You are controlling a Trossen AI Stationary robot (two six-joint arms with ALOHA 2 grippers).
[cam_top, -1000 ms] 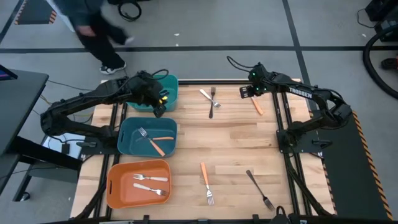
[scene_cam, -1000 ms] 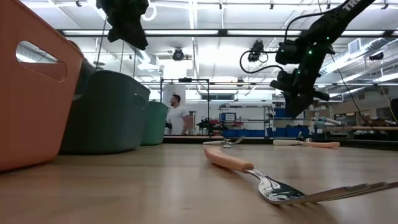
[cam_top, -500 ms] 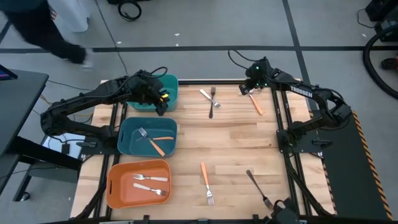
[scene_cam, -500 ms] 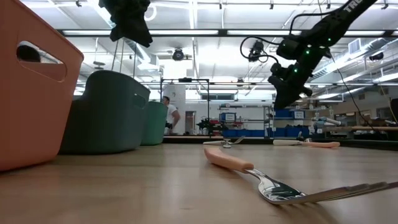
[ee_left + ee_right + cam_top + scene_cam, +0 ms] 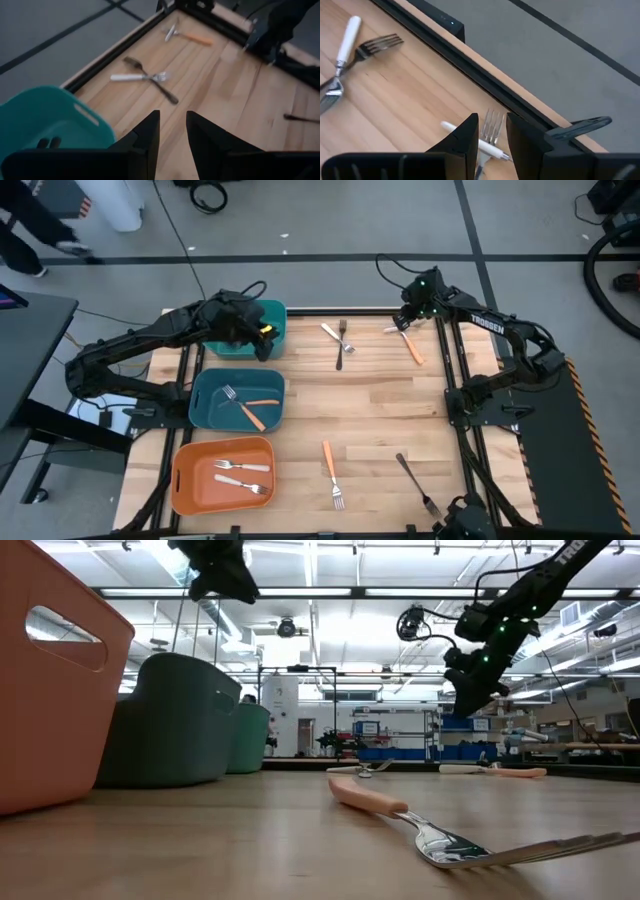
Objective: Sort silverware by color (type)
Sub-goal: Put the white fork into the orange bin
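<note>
My left gripper (image 5: pixel 263 348) (image 5: pixel 171 117) hangs open and empty over the right rim of the far teal bin (image 5: pixel 243 330). My right gripper (image 5: pixel 403 326) (image 5: pixel 491 119) hovers open above a cream-handled utensil (image 5: pixel 492 148) lying crossed with an orange-handled fork (image 5: pixel 413 347) at the far right. A cream-handled utensil and a black fork (image 5: pixel 341 340) lie crossed at far centre. An orange-handled fork (image 5: pixel 331 470) and a black fork (image 5: pixel 417 483) lie near the near edge. The middle teal bin (image 5: pixel 202 412) holds a fork and orange-handled pieces; the orange bin (image 5: pixel 186 480) holds two cream-handled forks.
The three bins stand in a row down the table's left side. A black frame rail (image 5: pixel 485 75) runs along the far edge just beyond the right gripper. Bare wood (image 5: pixel 380 405) lies across the table's middle. A person's legs (image 5: pixel 40 230) show on the floor, far left.
My right gripper has shifted slightly toward the far edge, staying above the utensils there. My left gripper has risen a little over the far teal bin. A person has walked away to the left behind the table.
</note>
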